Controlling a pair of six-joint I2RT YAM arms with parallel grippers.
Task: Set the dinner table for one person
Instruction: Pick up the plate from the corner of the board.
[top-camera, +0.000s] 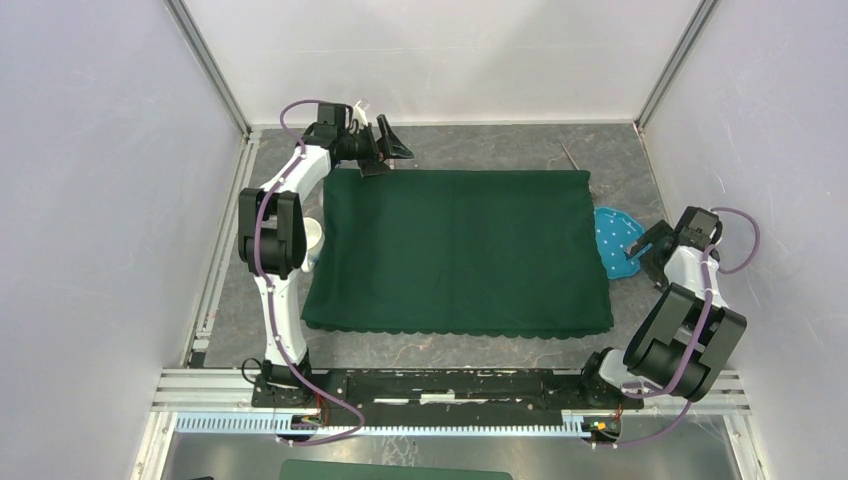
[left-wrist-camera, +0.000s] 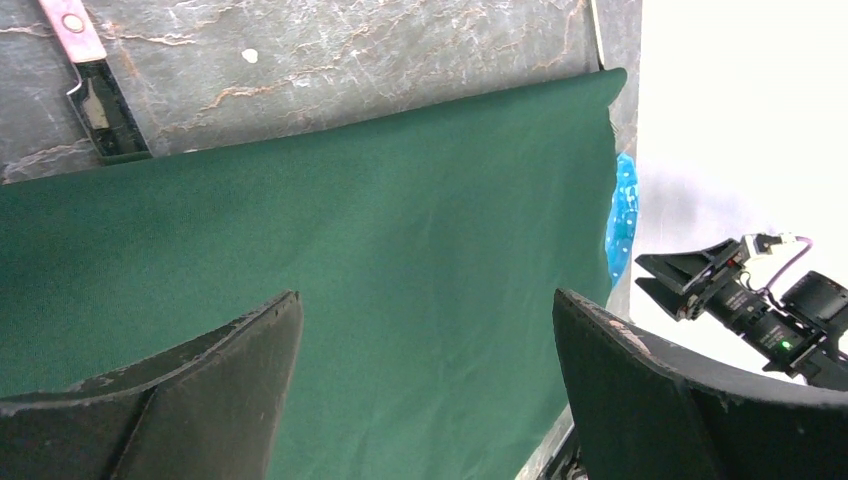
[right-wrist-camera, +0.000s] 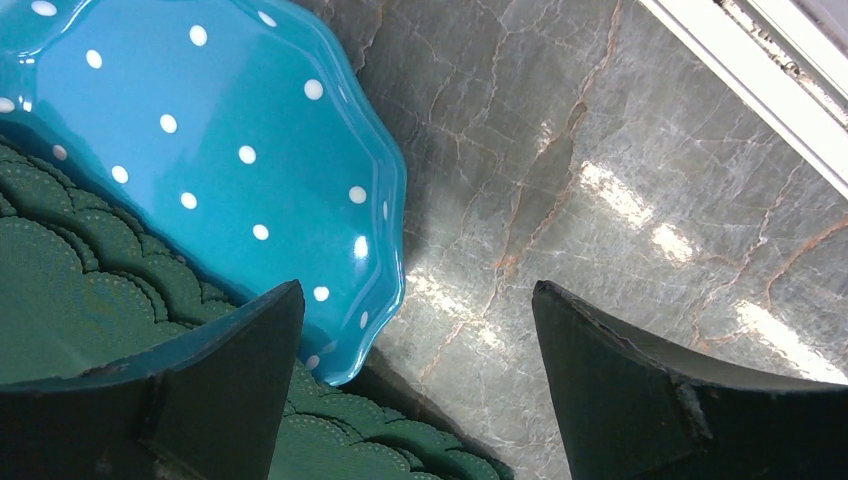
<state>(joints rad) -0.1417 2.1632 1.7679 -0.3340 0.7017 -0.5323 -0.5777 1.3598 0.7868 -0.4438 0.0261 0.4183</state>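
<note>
cup (top-camera: 316, 238): white, on the table beside the left arm (top-camera: 275, 235), well back toward the base from the left pincer.
left pincer (left-wrist-camera: 425, 300): jaws spread wide and holding nothing; it hovers over the far left corner of the cloth.
utensil (left-wrist-camera: 92, 90): pink handle and dark blade (what kind, I cannot tell), on bare table just past the cloth's far edge, off the left pincer's left finger.
cloth (top-camera: 455, 250): dark green and lying flat, long axis left to right, filling the stretch between the two pincers.
table (right-wrist-camera: 600, 180): grey veined stone, bare under the right pincer's right finger.
plate (right-wrist-camera: 200, 140): blue with white dots and a wavy rim, touching the cloth's scalloped hem at its right end. It lies below the right pincer, mostly on its left finger's side.
right pincer (right-wrist-camera: 418, 290): wide open and empty, above the plate's rim.
key relation: the plate is round, so no long axis to match. Its rim passes between the right jaws, so the right arm (top-camera: 685, 340) is far nearer. The left pincer is well apart, across the whole cloth.
next move, as I judge it: drop onto the rim, close, and carry the plate left onto the cloth. The grip looks shallow.
</note>
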